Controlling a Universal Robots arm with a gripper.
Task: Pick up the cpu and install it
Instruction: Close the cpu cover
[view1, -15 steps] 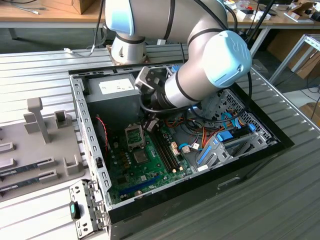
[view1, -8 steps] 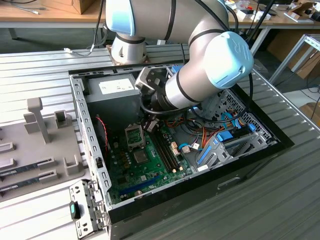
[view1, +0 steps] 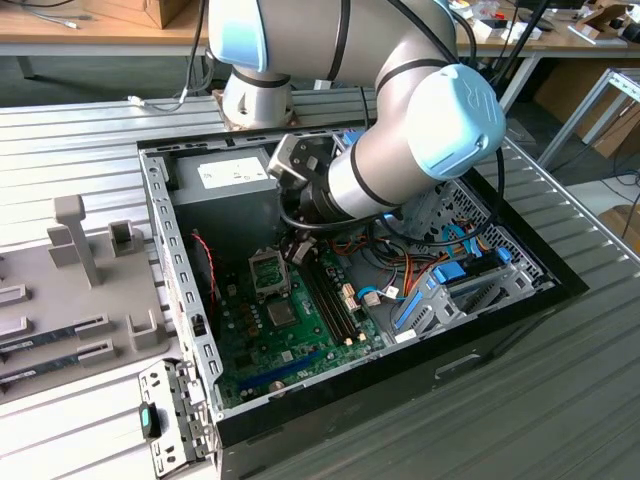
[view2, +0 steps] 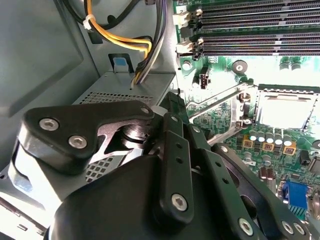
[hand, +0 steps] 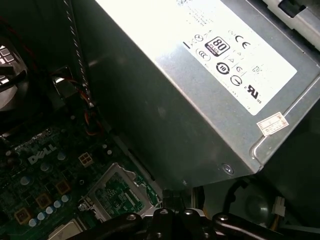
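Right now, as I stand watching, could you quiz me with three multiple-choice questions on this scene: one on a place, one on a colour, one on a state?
1. Where does the arm reach?
A) over the grey tray
B) down into the computer case
C) past the table's edge

2. What colour is the motherboard?
A) red
B) white
C) green

3. How is the computer case?
A) lying on its side, open, insides showing
B) shut with its panel on
C) standing upright

Answers:
1. B: in the exterior view the arm bends down inside the case walls, next to the power supply.
2. C: the board is green in the exterior view and in both wrist views.
3. A: the board, the cables and the power supply lie uncovered.
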